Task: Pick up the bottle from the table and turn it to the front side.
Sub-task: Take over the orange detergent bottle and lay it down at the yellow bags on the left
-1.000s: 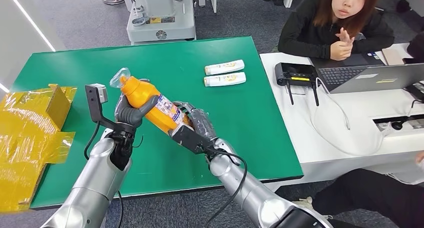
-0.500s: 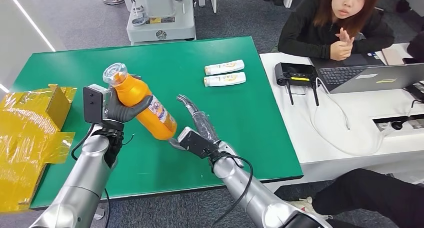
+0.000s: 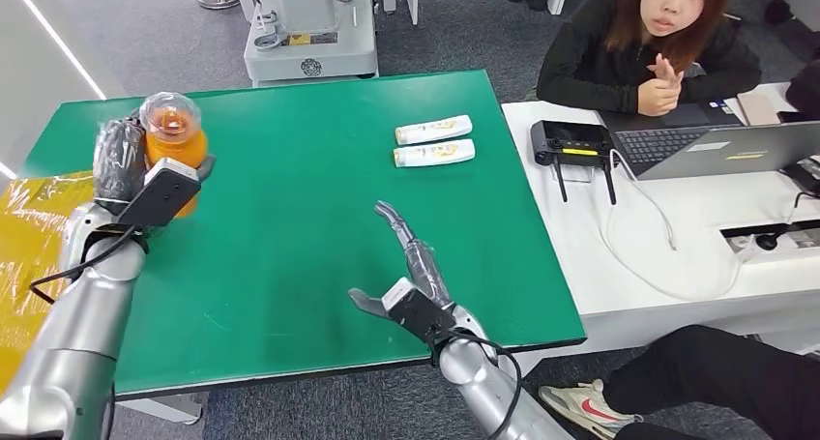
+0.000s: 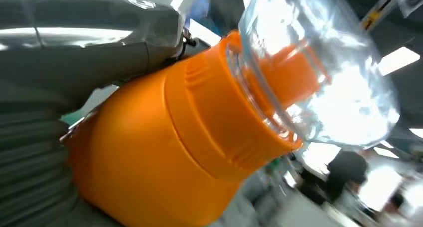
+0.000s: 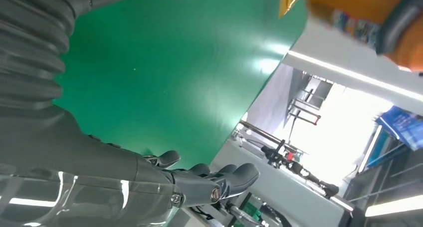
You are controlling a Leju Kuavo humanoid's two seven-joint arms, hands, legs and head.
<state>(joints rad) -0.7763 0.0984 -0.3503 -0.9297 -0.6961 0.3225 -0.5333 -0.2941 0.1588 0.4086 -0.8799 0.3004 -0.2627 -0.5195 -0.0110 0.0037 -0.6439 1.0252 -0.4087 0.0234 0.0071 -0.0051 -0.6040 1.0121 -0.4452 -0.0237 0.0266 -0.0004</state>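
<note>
One hand — left hand (image 3: 121, 161) — grips bottle (image 3: 174, 140) upright; right hand (image 3: 411, 276) flat.

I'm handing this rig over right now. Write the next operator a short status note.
Left hand grips the orange bottle, held up over the green table's left side, clear cap toward the head camera.
Right hand is open, holding nothing, above the table's near edge.
Done: bottle is off the table.
Left: confirm the front side faces forward; the label is only partly seen here.
</note>
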